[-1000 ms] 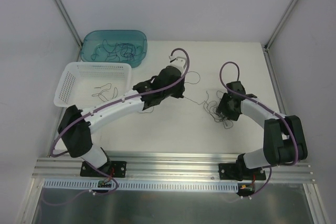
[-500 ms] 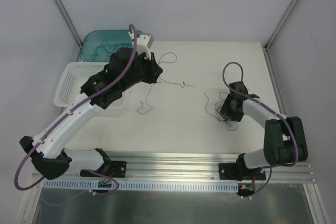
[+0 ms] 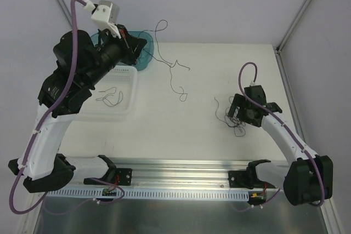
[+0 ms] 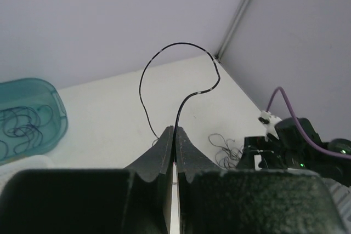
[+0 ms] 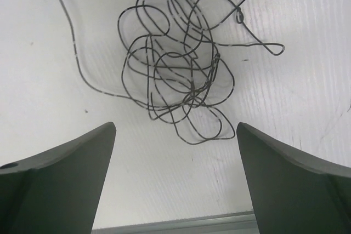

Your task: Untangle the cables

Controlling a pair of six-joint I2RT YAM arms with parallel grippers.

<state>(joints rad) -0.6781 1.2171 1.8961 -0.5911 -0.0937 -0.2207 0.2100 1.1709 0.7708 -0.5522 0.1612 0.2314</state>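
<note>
My left gripper (image 3: 133, 43) is raised high at the back left, above the teal bin, and is shut on one thin dark cable (image 3: 174, 72) that hangs from it and trails down over the table. In the left wrist view the cable (image 4: 181, 69) loops up out of the closed fingertips of that gripper (image 4: 175, 131). A tangle of thin dark cables (image 3: 229, 116) lies on the table at the right. My right gripper (image 3: 235, 114) is open just above that tangle (image 5: 175, 75), its fingers (image 5: 71, 160) wide apart and empty.
A teal bin (image 3: 143, 53) at the back left holds several cables. A white perforated basket (image 3: 127, 89) in front of it holds a few more. Metal frame posts stand at both back corners. An aluminium rail (image 3: 181, 168) runs along the near edge.
My left arm has swung up and to the back left, lifting one cable off the table towards the bin. My right gripper has stayed over the tangle, and its arm has stretched out.
</note>
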